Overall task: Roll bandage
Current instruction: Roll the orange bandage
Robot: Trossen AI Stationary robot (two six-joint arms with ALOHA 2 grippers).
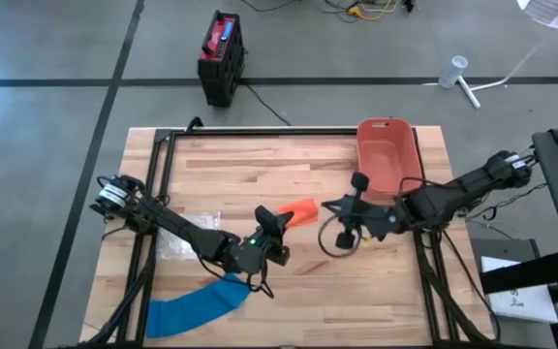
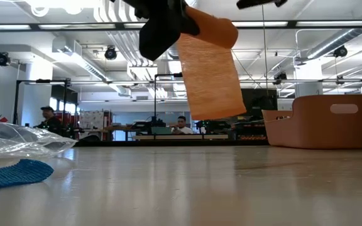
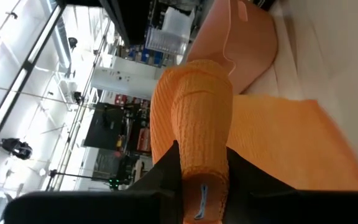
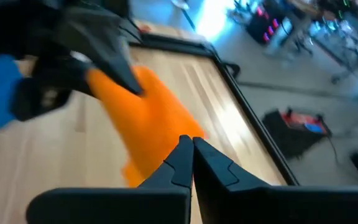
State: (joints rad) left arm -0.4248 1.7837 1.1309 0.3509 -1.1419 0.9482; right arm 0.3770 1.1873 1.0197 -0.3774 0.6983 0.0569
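- Wooden surface [image 1: 289, 281] below; my left gripper [image 1: 277, 225] clamps the orange bandage [image 1: 300, 211] aloft at centre.
- Bandage's loose tail hangs toward three o'clock, nearest my right gripper [image 1: 332, 206], fingers pressed together, empty.

Two dark cabled jointed arms [image 1: 177, 228]

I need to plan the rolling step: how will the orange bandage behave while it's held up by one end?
Probably floppy: the orange bandage hangs as a limp sheet below the left gripper, which is shut on its bunched end. Likely light, since it hangs clear of the table from that one pinch. Its ribbed knit looks grippy rather than slippery.
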